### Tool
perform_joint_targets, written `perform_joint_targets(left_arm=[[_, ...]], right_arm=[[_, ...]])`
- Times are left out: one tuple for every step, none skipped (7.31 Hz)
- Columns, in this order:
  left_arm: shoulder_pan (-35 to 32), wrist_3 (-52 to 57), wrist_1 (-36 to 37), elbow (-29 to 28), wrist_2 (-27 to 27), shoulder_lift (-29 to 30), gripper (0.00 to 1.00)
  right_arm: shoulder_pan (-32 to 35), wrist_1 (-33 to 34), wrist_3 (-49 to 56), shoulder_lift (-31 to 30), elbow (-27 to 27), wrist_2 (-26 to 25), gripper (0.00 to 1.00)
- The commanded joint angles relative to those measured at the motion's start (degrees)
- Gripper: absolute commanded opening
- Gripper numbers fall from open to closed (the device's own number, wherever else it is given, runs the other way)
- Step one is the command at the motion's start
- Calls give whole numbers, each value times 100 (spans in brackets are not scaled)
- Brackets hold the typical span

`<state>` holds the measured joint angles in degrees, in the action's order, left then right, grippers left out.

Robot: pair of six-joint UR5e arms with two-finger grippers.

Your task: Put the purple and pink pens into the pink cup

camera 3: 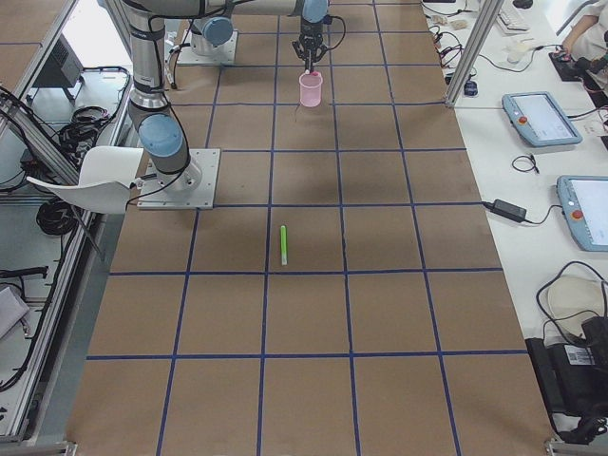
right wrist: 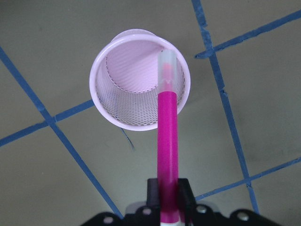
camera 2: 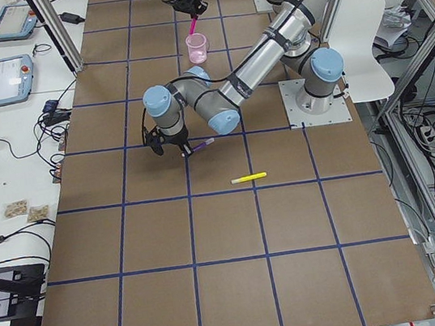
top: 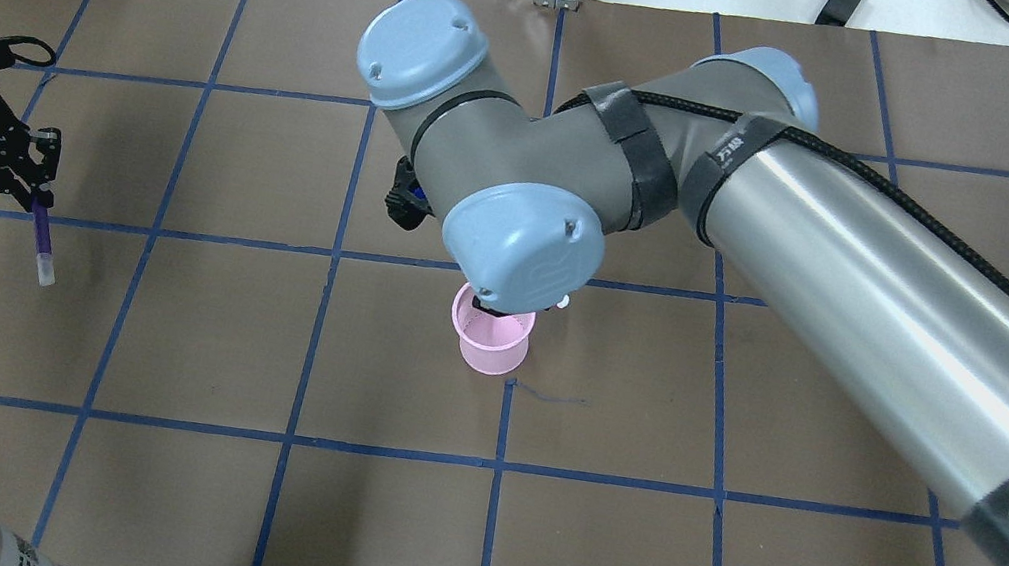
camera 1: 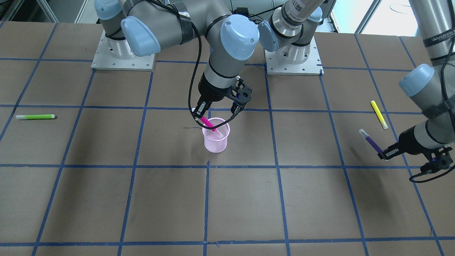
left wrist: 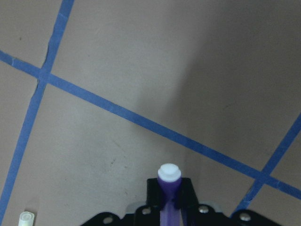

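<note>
The pink cup (camera 1: pixel 215 139), a mesh pot, stood upright near the middle of the bench (camera 1: pixel 249 209), close to a crossing of the blue tape lines (camera 1: pixel 277 185) that marked the brown surface into squares. Above it, the pink pen (camera 1: pixel 209 124) hung at a slant, its clear-capped lower end at the cup's mouth, close to the rim on the side away from the robot; the right wrist camera showed that tip over the opening, though how far it had dipped below the rim could not be told. The right tool (right wrist: pixel 167 190) had its fingers closed tight on the pen's upper end and hung directly over the cup.

Well apart from the cup, on the robot's left side of the bench, the left tool (camera 1: pixel 385 152) gripped the purple pen (camera 1: pixel 371 141) by one end, its jaws pinched on the barrel. The pen tilted outward with its pale cap pointing away from the tool, and its shadow fell apart from it on the bench.

Near that tool, a yellow pen (camera 1: pixel 379 114) lay flat beside a tape line. A green pen (camera 1: pixel 35 116) lay flat at the opposite end of the bench, far from both tools and the cup.
</note>
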<state>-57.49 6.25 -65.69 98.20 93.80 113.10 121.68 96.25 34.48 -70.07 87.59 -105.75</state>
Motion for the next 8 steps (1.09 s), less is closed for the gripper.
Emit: perform_joint_targets(left_arm=[[0,-1,21,-11,-2,11,0],[0,8,-5,-11,7,-24,0],[0,-1,12,-2,-11,10,0],[0,-1,30,-2,-20,37,0],[-8,-1,21,-2,-11,-33,0],[-104,-70,64,-28,-11,-68,0],[-427,-80,256,-150,-80,-147,0],[-865,-80,371,-387,-55,-252,0]], right_arm=[[145,25,111,247,-41,-262,5],[172,60,147,318,-41,-253,9],[172,226,147,432,-41,-244,34],[163,375,147,476,-32,-235,84],[93,368,156,407,-67,-192,92],[6,368,164,293,-111,-165,92],[-108,377,164,75,-172,-156,91],[-475,333,217,-197,-190,70,91]])
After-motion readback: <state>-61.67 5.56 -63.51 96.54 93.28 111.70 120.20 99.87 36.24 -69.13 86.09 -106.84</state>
